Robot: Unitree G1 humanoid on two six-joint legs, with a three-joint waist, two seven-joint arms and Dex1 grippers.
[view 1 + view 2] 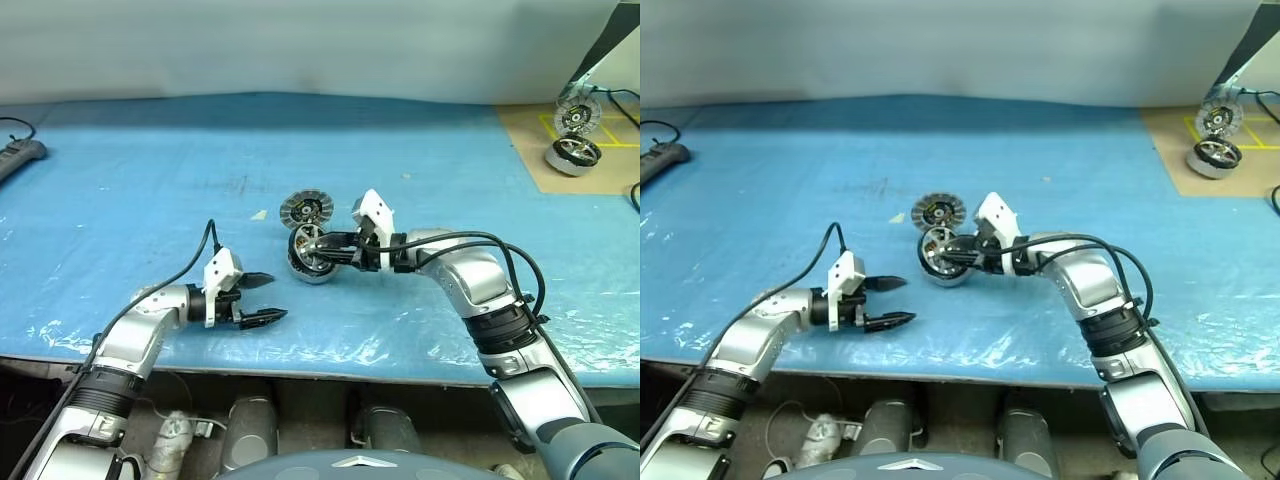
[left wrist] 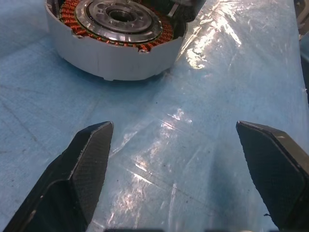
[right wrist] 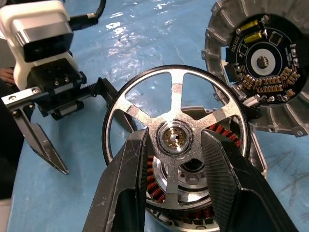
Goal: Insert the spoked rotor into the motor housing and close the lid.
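Right wrist view: the spoked rotor [image 3: 176,137] is pinched at its hub by the right gripper [image 3: 175,145] and is held tilted just above the motor housing [image 3: 193,193], whose copper windings are seen behind the spokes. The lid [image 3: 260,63] is folded back beside it. The left gripper [image 1: 262,300] is spread wide, empty, near the housing. Before release, the rotor should be levelled and its hub centred over the dark core, probably.

a twin motor unit [image 1: 574,135] on brown board [image 1: 530,150], far right.
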